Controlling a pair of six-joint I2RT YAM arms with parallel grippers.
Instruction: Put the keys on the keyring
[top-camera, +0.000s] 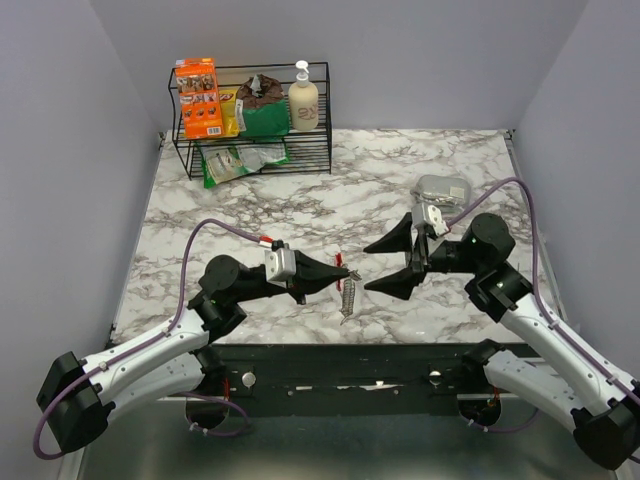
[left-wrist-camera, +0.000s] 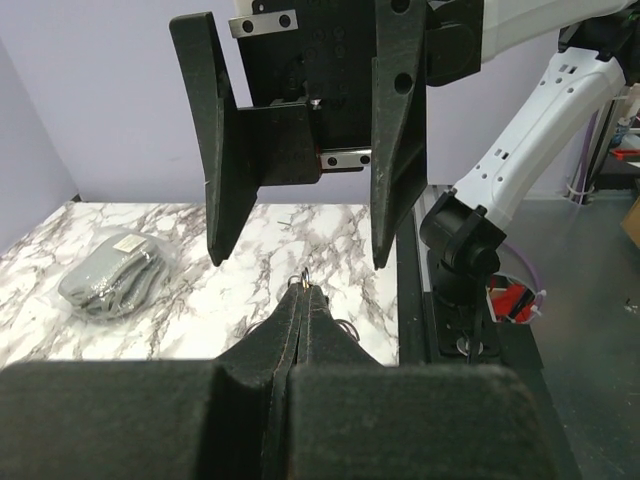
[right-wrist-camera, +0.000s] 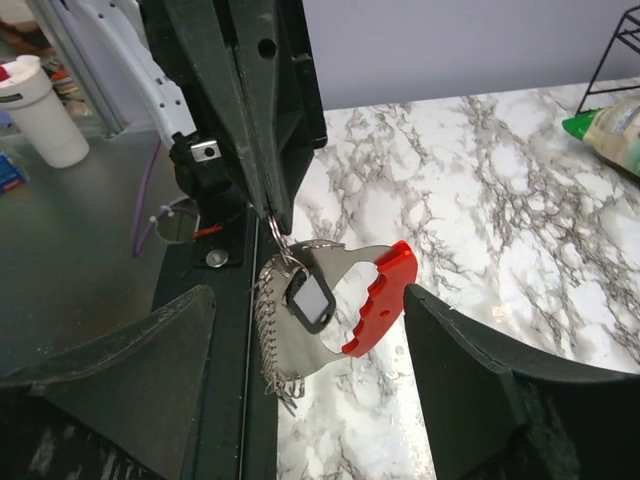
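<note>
Over the near edge of the worktop (top-camera: 450, 160), the left jaws are clenched on the small wire loop (right-wrist-camera: 276, 228) of the keyring (right-wrist-camera: 383, 292), which hangs below them with its red side toward the wire rack (top-camera: 310, 155); a tiny black key (right-wrist-camera: 309, 300) lies against its flat face. Right jaws are released, spread wide just beside the keyring and gripping nothing. Print on the orange pack (top-camera: 198, 98), pump bottle (top-camera: 303, 100) and gray pouch (top-camera: 442, 188) is too small to read.
</note>
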